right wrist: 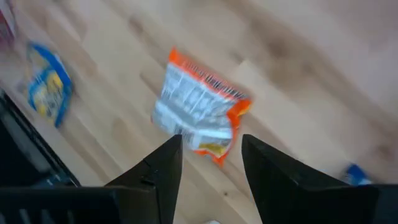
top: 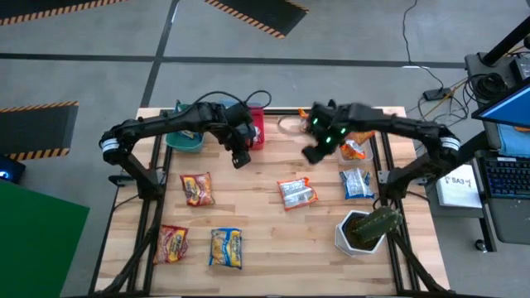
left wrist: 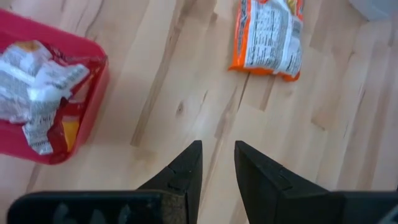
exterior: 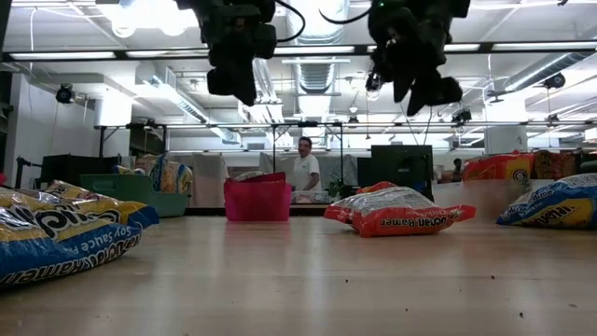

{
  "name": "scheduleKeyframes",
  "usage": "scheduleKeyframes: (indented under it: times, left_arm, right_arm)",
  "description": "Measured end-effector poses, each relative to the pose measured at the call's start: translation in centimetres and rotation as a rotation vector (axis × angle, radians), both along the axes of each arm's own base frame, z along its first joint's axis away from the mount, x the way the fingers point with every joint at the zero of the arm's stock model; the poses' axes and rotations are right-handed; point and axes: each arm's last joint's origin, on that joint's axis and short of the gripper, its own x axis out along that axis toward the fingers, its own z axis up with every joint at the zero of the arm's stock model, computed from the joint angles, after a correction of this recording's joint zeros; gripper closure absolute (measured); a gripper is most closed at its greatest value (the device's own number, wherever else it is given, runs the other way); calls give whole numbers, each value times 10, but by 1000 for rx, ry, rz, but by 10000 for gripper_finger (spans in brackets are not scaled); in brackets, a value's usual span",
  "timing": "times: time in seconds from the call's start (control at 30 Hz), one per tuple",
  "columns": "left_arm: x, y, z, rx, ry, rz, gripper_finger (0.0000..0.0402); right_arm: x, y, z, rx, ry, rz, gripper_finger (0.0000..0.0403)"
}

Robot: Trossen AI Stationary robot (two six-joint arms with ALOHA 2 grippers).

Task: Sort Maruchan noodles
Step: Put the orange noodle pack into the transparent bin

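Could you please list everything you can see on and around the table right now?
Orange packet: one, orange edged, table centre.
Red packets: two, red, left side of table.
Yellow-and-blue packet: one, front left.
Silver-and-blue packet: one, right side.
Orange packet by right arm: one, orange, far right, partly hidden.
Pink bin: one, far edge, packets inside.
Teal bin: one, far left, mostly under left arm.
White pot: one, holding a plant, front right.
Person: one, beyond the table.
Left gripper: empty, fingers slightly parted, beside pink bin.
Right gripper: open, above the centre orange packet.
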Motion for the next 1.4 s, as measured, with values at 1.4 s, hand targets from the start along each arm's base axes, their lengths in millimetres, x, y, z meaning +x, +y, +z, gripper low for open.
scheduleKeyframes:
  times: [1.4]
  left_arm:
    - [18, 1, -1, 53, -131, 78, 326]
  right_arm:
    - [105, -31, -102, -94, -68, 252, 312]
